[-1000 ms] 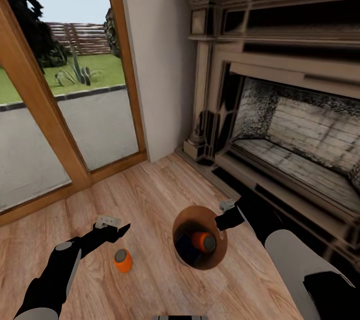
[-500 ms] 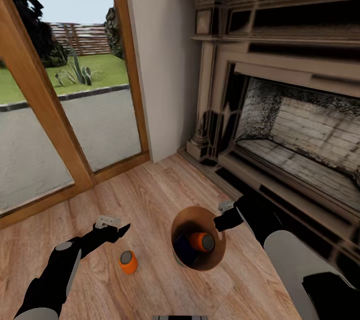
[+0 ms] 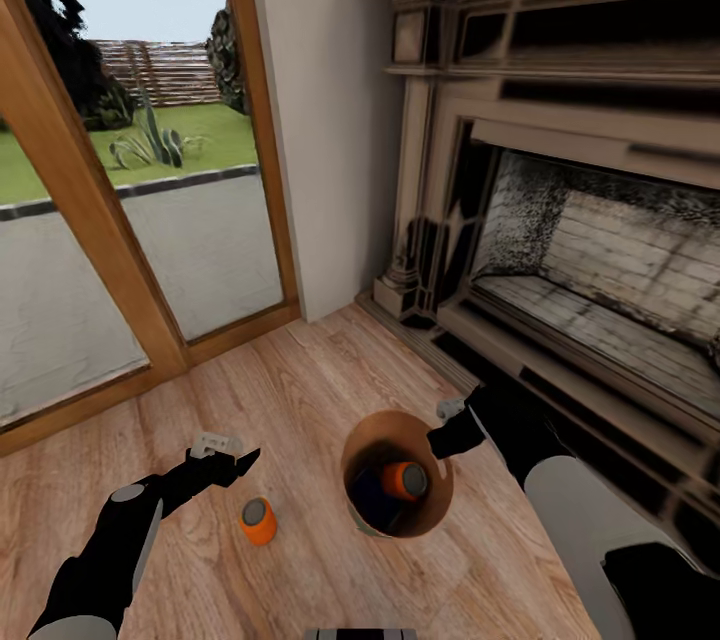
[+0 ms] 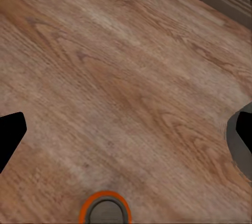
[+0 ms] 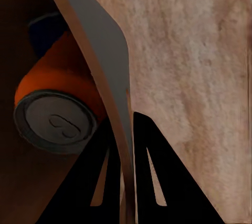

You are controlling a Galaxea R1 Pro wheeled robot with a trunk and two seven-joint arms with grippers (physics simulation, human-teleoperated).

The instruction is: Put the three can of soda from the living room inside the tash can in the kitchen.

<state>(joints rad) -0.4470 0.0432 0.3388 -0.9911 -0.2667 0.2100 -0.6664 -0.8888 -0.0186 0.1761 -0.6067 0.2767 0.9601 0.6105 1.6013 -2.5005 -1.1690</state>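
The tash can (image 3: 374,433), copper-brown inside, sits on the wood floor before the fireplace. An orange can of soda (image 3: 405,481) and a dark blue one (image 3: 371,498) lie in it. My right gripper (image 3: 441,442) is shut on its rim; the right wrist view has the fingers (image 5: 148,150) pinching the grey wall (image 5: 100,51) beside the orange can (image 5: 58,108) and the blue can (image 5: 46,29). A second orange can (image 3: 258,520) stands on the floor left of the bin. My left gripper (image 3: 240,463) hovers open just above and behind that can (image 4: 105,211).
The brick fireplace (image 3: 600,250) with its raised hearth edge (image 3: 520,360) runs along the right. Wood-framed glass doors (image 3: 110,250) close off the left and back. A white wall section (image 3: 320,120) stands between them.
The whole view has shifted a little to the right, so the camera moved. Both arms and the bin hold their places; the loose orange can drifted slightly right with the floor.
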